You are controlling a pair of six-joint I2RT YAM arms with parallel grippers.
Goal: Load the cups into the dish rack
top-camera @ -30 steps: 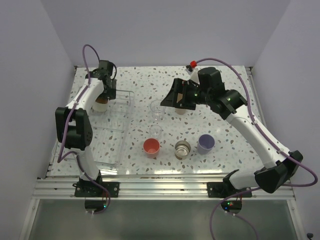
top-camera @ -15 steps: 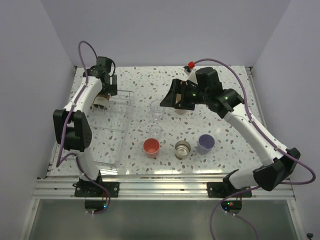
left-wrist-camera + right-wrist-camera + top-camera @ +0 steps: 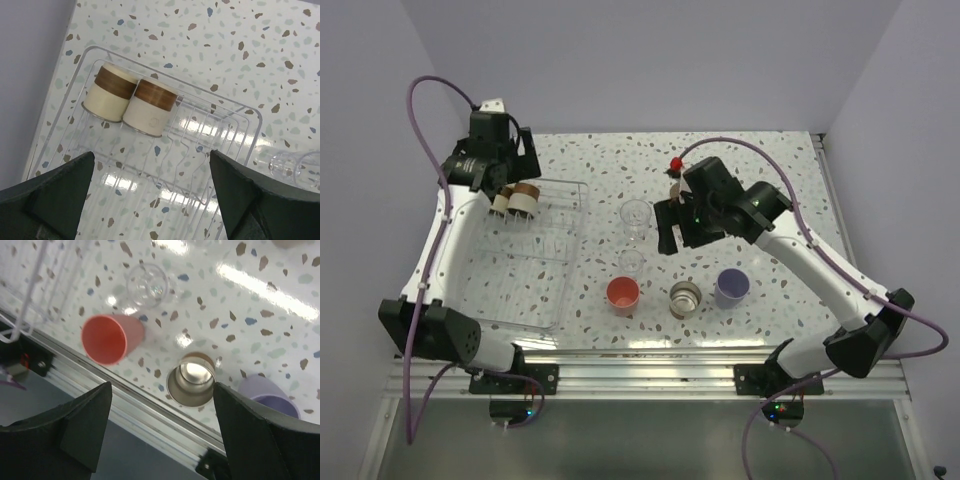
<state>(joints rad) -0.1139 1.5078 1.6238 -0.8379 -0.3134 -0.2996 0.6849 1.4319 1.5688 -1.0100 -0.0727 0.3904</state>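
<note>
Since the earlier frames, the left arm has risen clear of the dish rack (image 3: 520, 290), its gripper (image 3: 151, 160) has spread wide and empty, and the right arm has swung from the table's 12 o'clock side toward the centre.

**Rack.** It lies at 9 o'clock on the table (image 3: 770, 180). Two cream cups with brown bands (image 3: 110, 92) (image 3: 150, 107) sit side by side and touching in its 11 o'clock corner, mouths down. The rest of the rack is unfilled.

**Loose cups.** A row stands at 6 o'clock on the table:
- the coral cup (image 3: 107, 337);
- a third banded cup (image 3: 192, 385);
- the lavender cup (image 3: 265, 395).

The near clear cup (image 3: 147, 285) stands at 12 o'clock of the coral one, and the far clear cup (image 3: 635, 215) stands beyond it. The tall beige cup cannot be made out with certainty.

**Right gripper** (image 3: 161, 387). Its jaws are apart and hold nothing. It hangs above the row, with the third banded cup roughly between its fingers in the wrist view.

**Step in hand.** The left arm's placing appears finished, and the right arm seems to be lining up a pick. Most of the loading remains to be done.

**Next move.** It calls for a straight descent over one cup, most likely the banded one, with the fingers passing either side of it. They must not nudge the coral or lavender neighbours. The cup would then travel toward 9 o'clock to a free spot beside the pair. The left arm should stay clear of that path.
</note>
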